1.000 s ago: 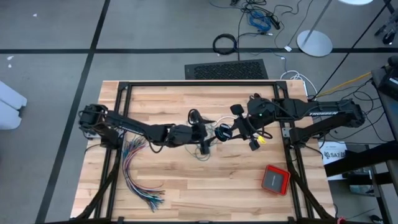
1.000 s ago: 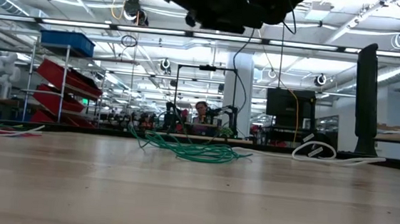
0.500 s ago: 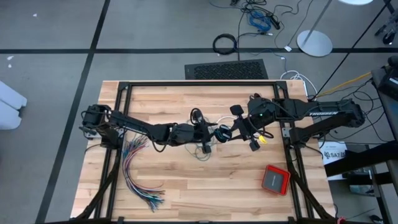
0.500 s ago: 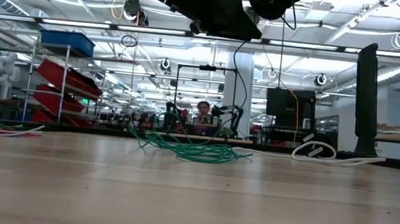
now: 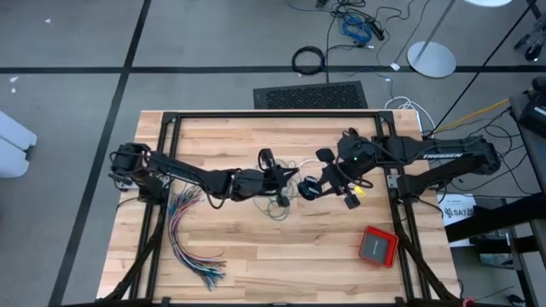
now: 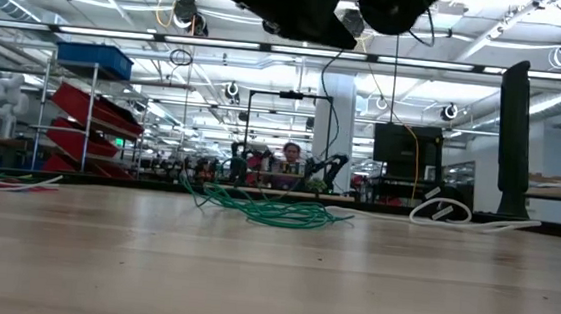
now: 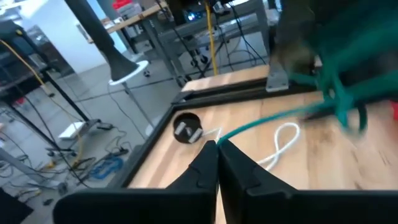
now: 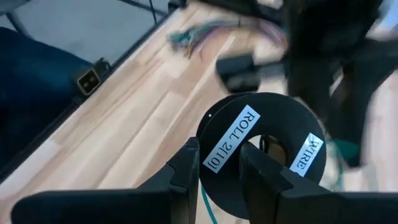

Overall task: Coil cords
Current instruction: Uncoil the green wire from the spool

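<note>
Fingers of my left gripper point(image 7: 217, 146) are pinched together on the teal-green cord point(image 7: 267, 124), which runs out from between the tips across the table point(image 5: 256, 256). I'm sitting mid-table with that arm. My right gripper point(image 8: 219, 163) is just to the right of it, fingers clamped on the rim of a black spool point(image 8: 264, 152) labelled for wire. From the low camera, more teal-green cord lies in a loose heap on the wood. Coloured wires point(image 5: 192, 243) fan out at the near left; a red box point(image 5: 377, 246) rests at the near right.

The teal cord point(image 7: 348, 93) smears into blur beyond the left gripper point(image 7: 217, 149).
</note>
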`<state>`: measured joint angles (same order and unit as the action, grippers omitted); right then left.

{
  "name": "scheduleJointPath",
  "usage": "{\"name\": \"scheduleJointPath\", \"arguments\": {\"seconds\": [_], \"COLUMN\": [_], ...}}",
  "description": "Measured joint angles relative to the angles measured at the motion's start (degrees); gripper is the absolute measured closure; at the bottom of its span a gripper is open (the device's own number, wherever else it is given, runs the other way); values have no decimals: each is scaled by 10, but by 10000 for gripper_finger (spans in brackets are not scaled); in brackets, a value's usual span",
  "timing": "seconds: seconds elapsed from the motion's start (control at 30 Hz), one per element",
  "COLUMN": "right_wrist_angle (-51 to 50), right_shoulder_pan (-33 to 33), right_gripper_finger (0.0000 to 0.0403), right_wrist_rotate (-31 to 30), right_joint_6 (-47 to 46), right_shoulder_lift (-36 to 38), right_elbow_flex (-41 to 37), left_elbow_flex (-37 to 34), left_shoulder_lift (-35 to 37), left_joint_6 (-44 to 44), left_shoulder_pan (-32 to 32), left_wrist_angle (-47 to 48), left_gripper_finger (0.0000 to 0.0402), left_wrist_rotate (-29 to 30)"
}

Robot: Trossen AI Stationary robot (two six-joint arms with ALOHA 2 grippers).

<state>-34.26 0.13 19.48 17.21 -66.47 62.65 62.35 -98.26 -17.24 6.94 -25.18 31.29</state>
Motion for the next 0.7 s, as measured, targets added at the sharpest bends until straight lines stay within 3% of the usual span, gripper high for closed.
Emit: {"name": "scheduleJointPath", "arguments": {"seconds": [0.13,0.3,0.37,0.5,0.63,0.7], "right_wrist_angle": [-40,-18,11,88,137,149], "right_shoulder_pan": [-12,-30,-35,-34,-29,-29], "right_gripper_finger": [325,325,325,325,325,325], "right_wrist_rotate": [-94,-237,-265,-257,-175,-99], "right_joint_6": [-14,-12,-1,36,59,65], "right_shoulder_lift": [-3,-4,-4,0,3,6], "right_elbow_flex": [-17,-31,-31,-31,-31,-31], "left_elbow_flex": [0,0,0,-1,-1,-1], "left_shoulder_lift": [23,29,26,19,16,12], "left_joint_6": [-16,-10,6,39,51,63], "left_shoulder_pan": [4,12,14,14,8,-1], "left_wrist_angle": [0,10,20,62,115,141], "left_gripper_finger": [398,399,399,399,400,400], "left_wrist_rotate": [1,-69,-84,-88,-71,-55]}}
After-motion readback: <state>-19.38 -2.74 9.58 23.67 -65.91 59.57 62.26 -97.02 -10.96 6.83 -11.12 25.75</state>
